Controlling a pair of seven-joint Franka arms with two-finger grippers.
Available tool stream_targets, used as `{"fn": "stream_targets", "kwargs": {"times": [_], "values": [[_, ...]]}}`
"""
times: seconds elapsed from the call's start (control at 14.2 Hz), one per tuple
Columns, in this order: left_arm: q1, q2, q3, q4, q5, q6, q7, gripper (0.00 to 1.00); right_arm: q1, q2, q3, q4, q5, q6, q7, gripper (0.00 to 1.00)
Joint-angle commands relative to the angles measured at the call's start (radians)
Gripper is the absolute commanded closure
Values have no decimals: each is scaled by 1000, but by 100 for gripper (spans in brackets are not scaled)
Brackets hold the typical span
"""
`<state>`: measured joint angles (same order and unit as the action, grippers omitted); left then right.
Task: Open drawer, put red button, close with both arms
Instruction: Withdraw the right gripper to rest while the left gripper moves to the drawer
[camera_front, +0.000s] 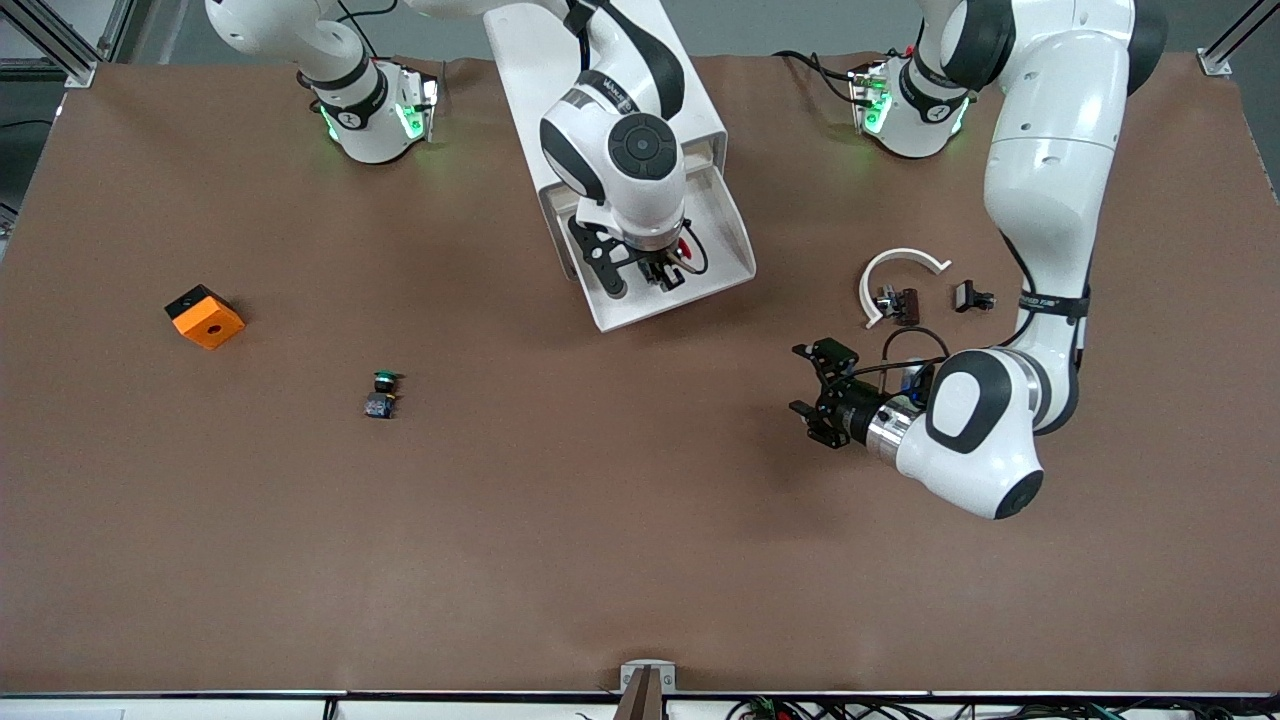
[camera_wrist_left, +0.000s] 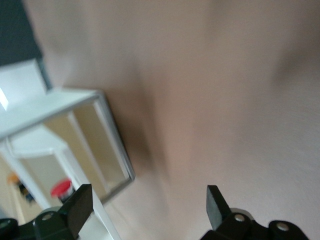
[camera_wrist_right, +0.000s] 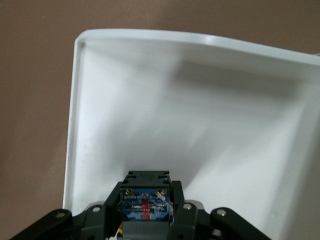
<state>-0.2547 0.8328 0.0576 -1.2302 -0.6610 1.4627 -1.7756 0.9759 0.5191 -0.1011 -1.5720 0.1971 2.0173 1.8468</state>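
Note:
The white cabinet (camera_front: 530, 80) stands at the back middle of the table with one drawer (camera_front: 725, 250) pulled out. My right gripper (camera_front: 665, 270) hangs over the open drawer, shut on the red button (camera_front: 683, 248). In the right wrist view the gripper (camera_wrist_right: 146, 197) clamps the button's black and blue body (camera_wrist_right: 145, 207) above the white drawer floor (camera_wrist_right: 75, 125). My left gripper (camera_front: 800, 380) is open and empty, well above the table toward the left arm's end. It points at the drawer (camera_wrist_left: 115, 145), and the red cap (camera_wrist_left: 61, 189) shows in its view.
A green-capped button (camera_front: 383, 392) and an orange block (camera_front: 204, 316) lie toward the right arm's end. A white curved piece (camera_front: 900, 265) and two small black parts (camera_front: 903, 303) (camera_front: 972, 296) lie near the left arm.

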Motion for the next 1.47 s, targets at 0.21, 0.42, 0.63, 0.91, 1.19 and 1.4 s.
{"fn": "stream_targets", "kwargs": {"times": [0.21, 0.42, 0.63, 0.91, 1.19, 1.4], "values": [[-21, -115, -4, -11, 268, 19, 341, 0, -5, -7, -3, -5, 13, -5, 3, 0], [-21, -168, -21, -58, 288, 21, 571, 0, -6, -45, -3, 4, 15, -28, 5, 0], [-47, -176, -38, -77, 333, 41, 625, 0, -6, -129, -3, 7, 16, -83, 6, 0], [-70, -259, -79, -229, 400, 184, 703, 0, -9, -252, -12, 10, 13, -192, 0, 0], [-69, -400, -157, -464, 490, 359, 792, 0, -51, -364, -12, 10, -18, -317, -104, 0], [-67, -457, -232, -575, 518, 468, 843, 0, -109, -462, -12, 6, -42, -429, -281, 0]]}}
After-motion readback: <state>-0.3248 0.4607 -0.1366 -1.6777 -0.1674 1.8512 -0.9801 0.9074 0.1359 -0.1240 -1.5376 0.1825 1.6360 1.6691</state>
